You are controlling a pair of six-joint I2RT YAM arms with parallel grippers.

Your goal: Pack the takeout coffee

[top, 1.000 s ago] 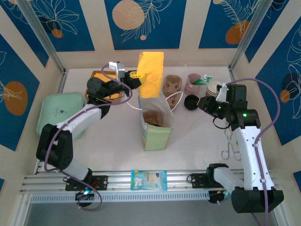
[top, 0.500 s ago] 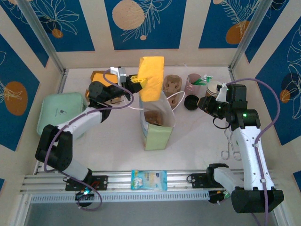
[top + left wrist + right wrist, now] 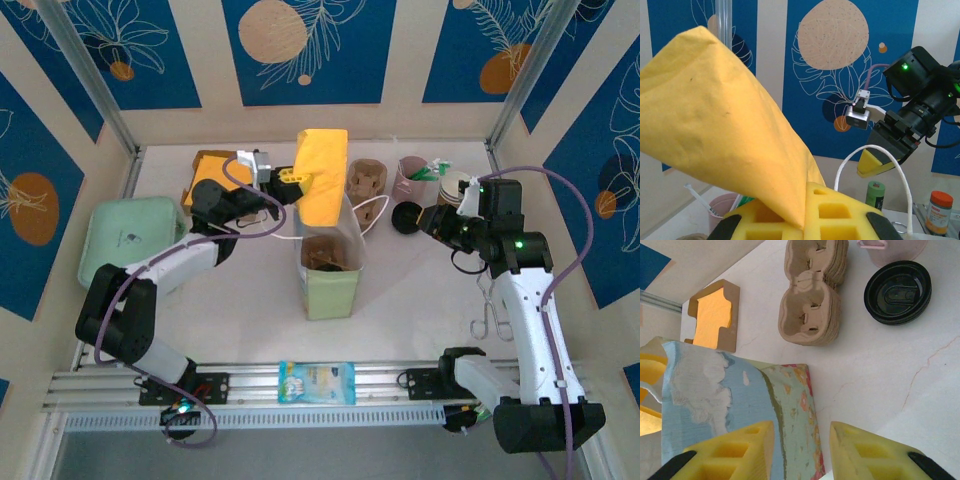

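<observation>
Far left, you have a pale green lidded container (image 3: pixel 125 235) on the table. Right of it, by the far wall, sits a kraft tray (image 3: pixel 213 165) with orange contents. Your left gripper (image 3: pixel 293 180) is clenched on a yellow cloth (image 3: pixel 322 175), which hangs over the far side of the open paper bag (image 3: pixel 330 285). The bag stands upright mid-table, with something brown inside that is too unclear to name. A snack packet (image 3: pixel 316 382) lies on the near rail. Right of the bag, far side: a stack of pulp cup carriers (image 3: pixel 366 178), then a pink cup (image 3: pixel 410 175). A black cup lid lies on the table outside the bag, just nearer than the pink cup. Your right gripper (image 3: pixel 432 220), just right of it, has its jaws parted and empty. Further right: lidless paper cups (image 3: pixel 455 188) on the far side, metal tongs (image 3: pixel 488 310) nearer.
</observation>
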